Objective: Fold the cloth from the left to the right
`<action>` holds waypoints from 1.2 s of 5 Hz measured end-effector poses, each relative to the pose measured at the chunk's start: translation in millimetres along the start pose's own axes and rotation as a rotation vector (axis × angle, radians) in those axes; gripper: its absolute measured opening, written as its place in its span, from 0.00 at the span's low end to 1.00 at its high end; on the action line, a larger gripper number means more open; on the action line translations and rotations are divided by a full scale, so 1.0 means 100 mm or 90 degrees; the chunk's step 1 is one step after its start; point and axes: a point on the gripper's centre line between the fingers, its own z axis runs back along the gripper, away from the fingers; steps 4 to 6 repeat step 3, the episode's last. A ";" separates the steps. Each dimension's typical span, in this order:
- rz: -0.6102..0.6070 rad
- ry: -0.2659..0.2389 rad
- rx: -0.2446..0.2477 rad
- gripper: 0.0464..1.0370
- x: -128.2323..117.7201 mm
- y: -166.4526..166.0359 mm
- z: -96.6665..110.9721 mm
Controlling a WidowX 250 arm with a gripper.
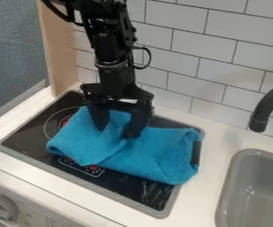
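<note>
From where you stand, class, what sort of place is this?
Probably a toy kitchen: a black stovetop under the blue cloth, a grey sink with a dark faucet, and a tiled wall behind.

The robot arm [112,46] is black throughout its visible length, built of chunky, angular segments with uneven, blocky edges. A pale grey metallic band [111,65] rings it above a smoother, dark, boxy section [116,82]. Thin black cables run outside the body: one [62,12] curves out in a wide arc near the top, another [148,57] makes a rounded loop beside the band. The black claw [115,132] has a broad, squared frame with knobby outer corners, an opening through its middle, and two thick, matte-looking fingers [140,119] that narrow toward their ends.
</note>
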 end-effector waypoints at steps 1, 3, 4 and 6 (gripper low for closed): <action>-0.004 -0.012 -0.018 0.97 0.00 -0.05 0.13; 0.000 -0.082 -0.014 0.96 -0.01 -0.05 0.72; 0.000 -0.082 -0.014 0.96 -0.01 -0.05 0.72; 0.000 -0.082 -0.014 0.96 -0.01 -0.05 0.72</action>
